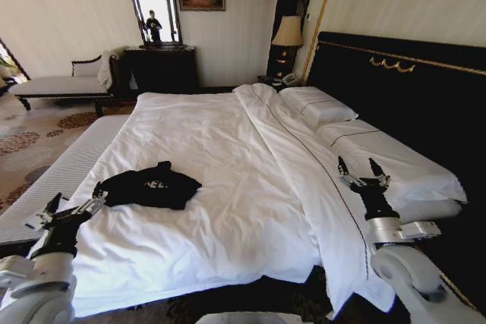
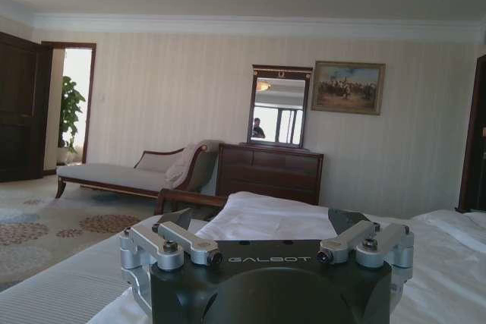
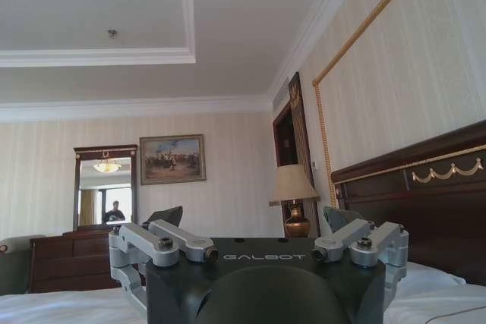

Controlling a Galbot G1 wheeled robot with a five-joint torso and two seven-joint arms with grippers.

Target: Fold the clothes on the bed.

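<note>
On the near left part of the bed (image 1: 228, 157), the black T-shirt (image 1: 152, 185) lies crumpled on the white duvet (image 1: 220, 210). Left gripper (image 1: 74, 206) hangs at the bed's left edge, fingers spread, just beside the shirt's left end; contact cannot be judged. Right gripper (image 1: 363, 168) is raised over the right side near the pillows (image 1: 319, 104), fingers spread, well apart from the shirt.
</note>
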